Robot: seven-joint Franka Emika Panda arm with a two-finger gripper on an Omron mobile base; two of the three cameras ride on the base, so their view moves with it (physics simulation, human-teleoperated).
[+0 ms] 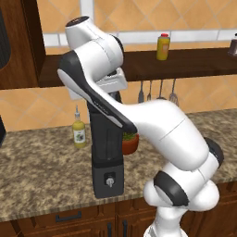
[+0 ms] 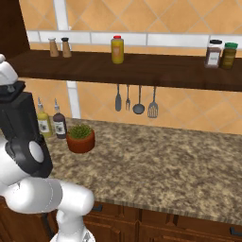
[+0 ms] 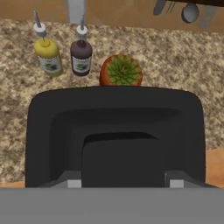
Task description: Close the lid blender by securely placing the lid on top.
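Note:
The tall black blender (image 1: 106,148) stands near the counter's front edge, its boxy base carrying a small silver knob (image 1: 110,181). My hand sits right on top of its jar; the fingers are hidden there by the wrist. From above, the hand view shows the lid's dark squarish flared rim (image 3: 39,131). Inside that rim lies a dark block, the lid's handle. My gripper (image 3: 125,181) straddles the handle, one finger touching each side. The right base view has the blender (image 2: 19,125) at the far left, behind my arm.
Behind the blender stand a yellow bottle (image 3: 49,57), a dark bottle (image 3: 81,57) and a potted succulent (image 3: 121,71). Utensils (image 2: 134,99) hang under a wooden shelf (image 2: 156,71) holding jars. Bare granite counter (image 2: 165,165) stretches to the right.

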